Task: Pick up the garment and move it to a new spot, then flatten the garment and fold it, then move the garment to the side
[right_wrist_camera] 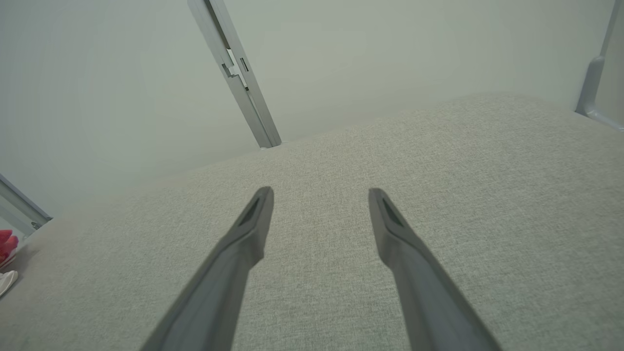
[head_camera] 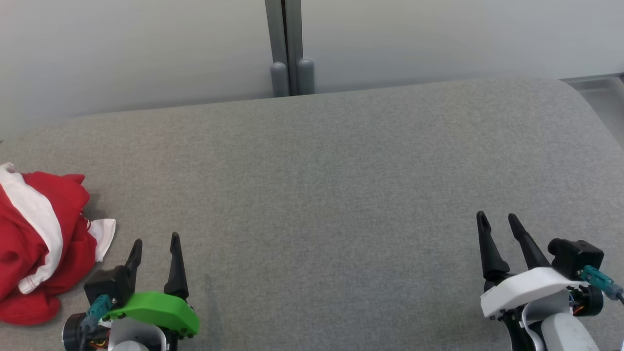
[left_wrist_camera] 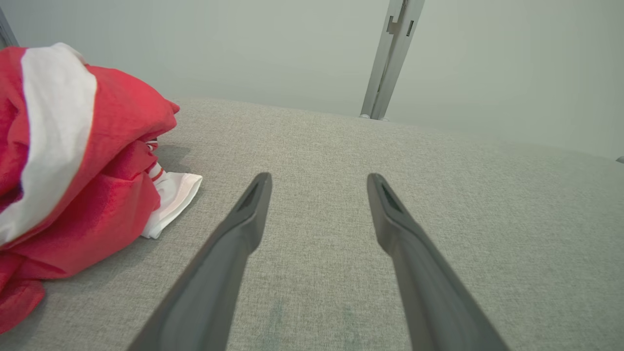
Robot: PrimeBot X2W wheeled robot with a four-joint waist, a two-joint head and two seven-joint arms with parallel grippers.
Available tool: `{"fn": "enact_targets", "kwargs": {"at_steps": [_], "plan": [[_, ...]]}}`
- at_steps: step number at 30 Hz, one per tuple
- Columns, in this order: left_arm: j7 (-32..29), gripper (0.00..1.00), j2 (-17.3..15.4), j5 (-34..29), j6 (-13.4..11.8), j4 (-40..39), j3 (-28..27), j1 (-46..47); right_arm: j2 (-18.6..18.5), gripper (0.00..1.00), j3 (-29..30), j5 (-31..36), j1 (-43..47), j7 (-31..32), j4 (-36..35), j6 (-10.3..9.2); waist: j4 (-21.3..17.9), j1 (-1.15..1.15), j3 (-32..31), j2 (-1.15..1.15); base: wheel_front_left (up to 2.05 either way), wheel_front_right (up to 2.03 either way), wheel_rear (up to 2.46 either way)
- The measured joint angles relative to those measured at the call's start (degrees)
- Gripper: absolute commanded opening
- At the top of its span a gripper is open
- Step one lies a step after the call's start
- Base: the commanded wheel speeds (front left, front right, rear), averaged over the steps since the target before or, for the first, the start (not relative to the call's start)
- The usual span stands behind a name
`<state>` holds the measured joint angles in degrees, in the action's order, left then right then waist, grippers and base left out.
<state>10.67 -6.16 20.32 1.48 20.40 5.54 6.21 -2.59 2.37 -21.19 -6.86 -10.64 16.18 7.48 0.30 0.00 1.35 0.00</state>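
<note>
A crumpled red garment [head_camera: 41, 243] with a broad white band is seen at the lower left edge of the head view, lying in a heap on the grey fabric-covered tabletop [head_camera: 321, 185]. Part of the heap is cut off by the left border of the frame. A small white flap of the garment, edged with thin red stripes, is spread flat on the fabric at the heap's right side.

The left end effector [head_camera: 156, 239], topped by a green cover, is found at the lower left of the head view, just to the right of the garment and apart from it. Its two dark fingers are spread, and nothing is held between them. In the left wrist view the same fingers are seen parted above bare grey fabric, with the garment piled at the left of that frame.

The right end effector [head_camera: 496, 215], topped by a white cover, is placed at the lower right of the head view, well apart from the garment. Its fingers are likewise spread and nothing is gripped. In the right wrist view only a sliver of red and white cloth is caught at the lower left border.

A grey metal post [head_camera: 291, 48] is seen at the upper centre of the head view, against a pale wall [head_camera: 122, 48] behind the tabletop's far edge.
</note>
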Motion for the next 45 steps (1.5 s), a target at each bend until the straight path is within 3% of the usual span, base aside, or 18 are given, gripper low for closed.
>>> {"fn": "enact_targets", "kwargs": {"at_steps": [28, 36, 45], "plan": [[3.3, 1.0, 2.7, -12.0, 2.1, 0.5, -3.7, -2.9, -0.1, 1.0, -0.4, 11.3, 2.4, -3.3, 0.8, 0.0, 0.9, 0.0, -0.9, 0.0, 0.0, 0.0, 0.0], [4.0, 1.0, 3.1, -15.0, 2.6, 1.9, -5.0, -2.9, -0.2, 1.0, -1.9, 13.7, 2.4, -4.0, 0.6, 0.01, 5.0, 0.0, 0.0, 0.0, 0.0, 0.0, 0.0], [4.4, 1.0, 3.2, -16.0, 2.6, 3.3, -7.5, -2.7, -0.2, 1.0, -4.5, 14.4, 1.2, -4.4, 1.4, 0.01, 13.3, 0.0, 1.0, 0.0, 0.0, 0.0, 0.0]]}}
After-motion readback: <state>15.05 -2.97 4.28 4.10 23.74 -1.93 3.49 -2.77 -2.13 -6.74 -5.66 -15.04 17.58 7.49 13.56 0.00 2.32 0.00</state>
